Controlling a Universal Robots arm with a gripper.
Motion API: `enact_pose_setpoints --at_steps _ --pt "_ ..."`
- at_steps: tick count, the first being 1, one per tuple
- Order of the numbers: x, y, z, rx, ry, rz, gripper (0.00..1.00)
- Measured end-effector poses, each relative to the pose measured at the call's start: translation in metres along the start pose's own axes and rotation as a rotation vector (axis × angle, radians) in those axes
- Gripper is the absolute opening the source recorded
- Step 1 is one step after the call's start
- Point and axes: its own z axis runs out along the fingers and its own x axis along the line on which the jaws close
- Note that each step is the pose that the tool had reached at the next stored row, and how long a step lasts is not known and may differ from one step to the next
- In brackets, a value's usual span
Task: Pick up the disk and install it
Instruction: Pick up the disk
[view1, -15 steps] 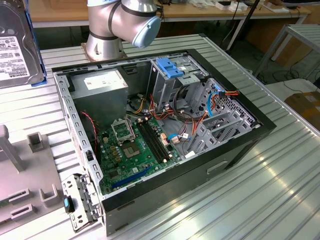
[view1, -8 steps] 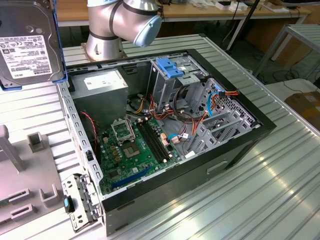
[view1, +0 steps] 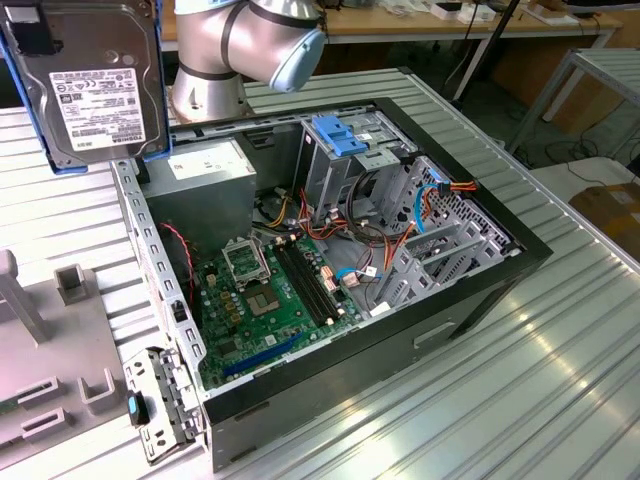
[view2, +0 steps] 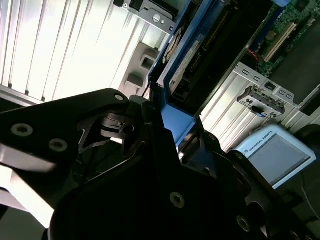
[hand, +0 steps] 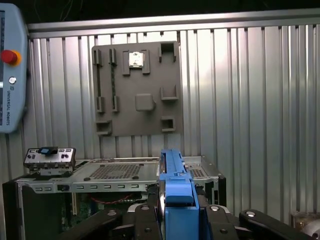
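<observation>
Ribbed metal table (view1: 560, 330), glare on the slats. Open computer case (view1: 330, 260) lies on it, side panel off, interior exposed. Claw (hand: 177, 222) clamped on disk (view1: 95, 80): black fingers (hand: 147, 222) hug blue end tab, disk juts straight out from claw. Disk aloft, edges touching nothing, free air all round. Case rim beyond claw, apart from disk. Pale blue bracket (view1: 345, 135) on drive cage, well apart from claw. Grey fixture plate (hand: 136, 90) on table past case.
</observation>
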Motion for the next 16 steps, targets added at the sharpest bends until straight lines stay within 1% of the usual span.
enact_pose_setpoints --at_steps 5,6,7,10,12,14,16 --pt "-0.0005 -0.0118 0.0004 -0.0002 0.0001 0.003 0.37" --pt "-0.0007 -0.0174 0.0006 -0.0001 0.0 0.005 0.37" --pt "-0.0009 -0.0211 0.0006 -0.0002 0.0001 0.005 0.37" --pt "-0.0012 -0.0286 0.0008 -0.0003 0.0002 0.007 0.37" --pt "-0.0015 -0.0353 0.0011 -0.0003 0.0001 0.009 0.37" --pt "-0.0019 -0.0452 0.0013 -0.0003 0.0001 0.009 0.37" --pt "-0.0023 -0.0537 0.0017 -0.0004 0.0002 0.011 0.37"
